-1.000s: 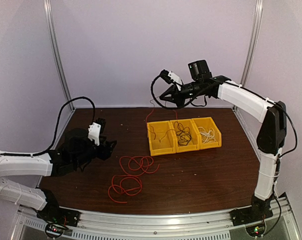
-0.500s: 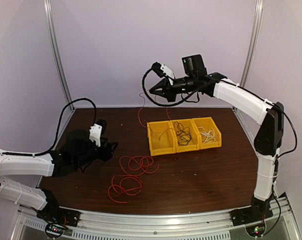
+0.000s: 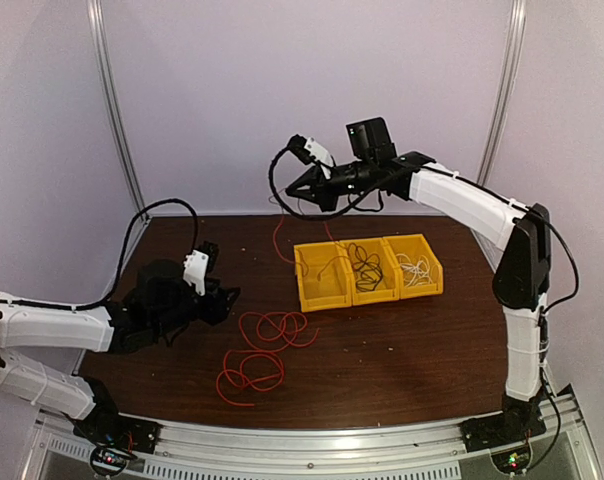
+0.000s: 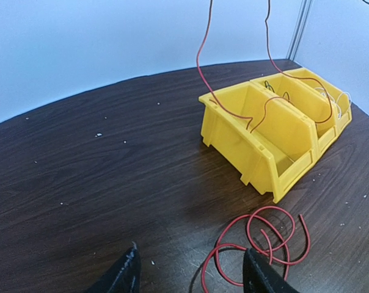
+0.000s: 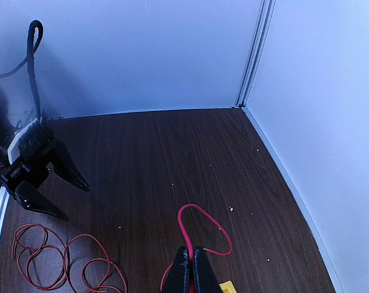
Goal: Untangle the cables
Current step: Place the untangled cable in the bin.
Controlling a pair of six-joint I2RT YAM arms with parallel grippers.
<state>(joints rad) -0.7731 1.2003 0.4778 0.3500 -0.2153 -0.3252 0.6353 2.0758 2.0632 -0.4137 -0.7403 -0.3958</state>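
Plainly the right claw [image 5: 191, 255] is pinched shut on the red cable [image 5: 201, 215], high above the table [image 3: 432, 340]; from it two red strands hang down to the leftmost of three yellow bins [image 3: 322, 296], one of them dipping inside; more red lies in loose loops on the wood in front of the bins, though whether these join the hanging part I cannot tell; the left claw [image 4: 191, 247] stands wide and holds nothing, low over the table just beside those loops; the black cable [image 3: 365, 266] sits in the middle bin, the white cable [image 3: 415, 268] in the right one. To do this lift well, I judge a slow, steady pull best, watching that the strand slips clear of the bin rim and drags no black wire along; the left claw could pin the loops. The table is dark wood grain, flecked with pale specks; pale walls [image 3: 232, 100] and metal posts [image 3: 112, 110] close it in.
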